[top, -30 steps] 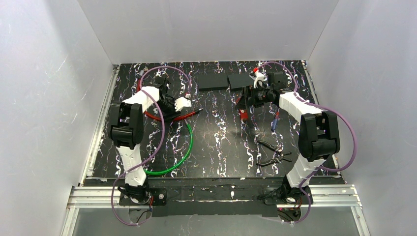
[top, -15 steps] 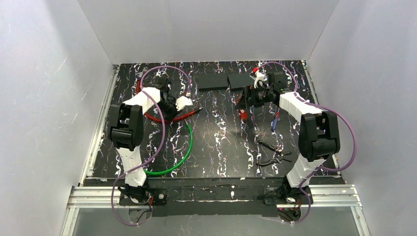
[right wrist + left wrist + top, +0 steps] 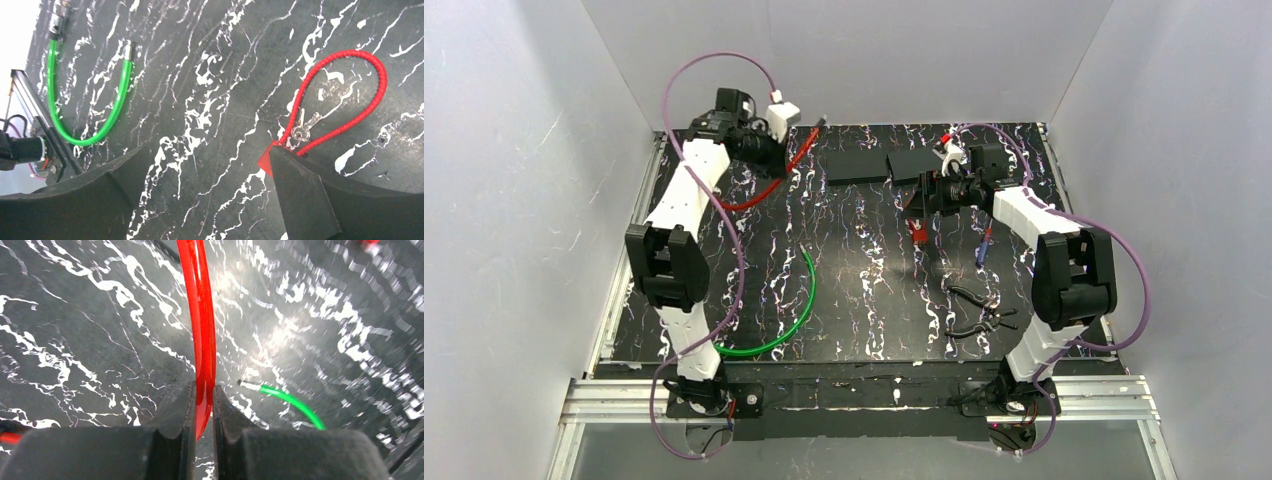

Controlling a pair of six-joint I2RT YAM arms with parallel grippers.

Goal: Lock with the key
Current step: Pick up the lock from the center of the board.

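Observation:
My left gripper (image 3: 204, 405) is shut on a glossy red cable (image 3: 202, 315), which runs straight out from between its jaws. In the top view that gripper (image 3: 776, 138) is raised near the back left of the mat. The red cable (image 3: 796, 160) hangs from it down to the table. A small key on a ring (image 3: 301, 131) lies on the mat with a red tag (image 3: 265, 158) and a red cord loop (image 3: 360, 80). My right gripper (image 3: 205, 200) hovers open over the mat, its right finger (image 3: 310, 200) just beside the tag. The tag (image 3: 917, 232) sits mid-table.
A green cable (image 3: 802, 300) with metal ends curves across the left middle of the mat. Black pliers (image 3: 976, 310) and a blue-handled tool (image 3: 982, 248) lie near the right arm. Two flat black boxes (image 3: 889, 165) sit at the back.
My left gripper closed on the red cable, then swung up and toward the back left, lifting the cable's end off the mat. The right arm barely shifted.

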